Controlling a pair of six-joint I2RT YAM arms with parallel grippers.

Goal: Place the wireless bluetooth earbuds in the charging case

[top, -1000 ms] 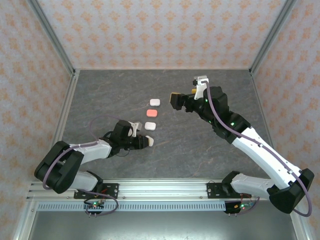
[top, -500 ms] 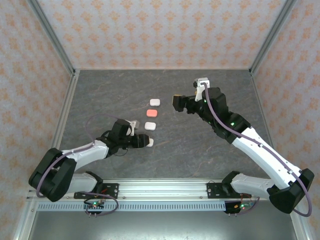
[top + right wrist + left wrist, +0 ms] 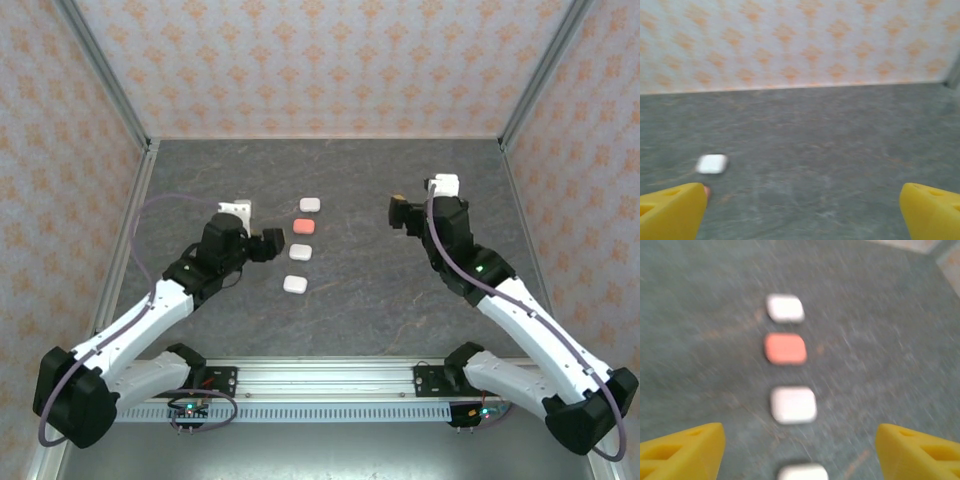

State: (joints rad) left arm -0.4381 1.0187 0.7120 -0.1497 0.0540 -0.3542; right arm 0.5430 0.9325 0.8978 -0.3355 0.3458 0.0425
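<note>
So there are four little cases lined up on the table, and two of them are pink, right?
Not quite: only one is pink. The top external view shows four cases lined up on the table: the far white case, then the pink case, then the middle white case and the near white case.
</note>
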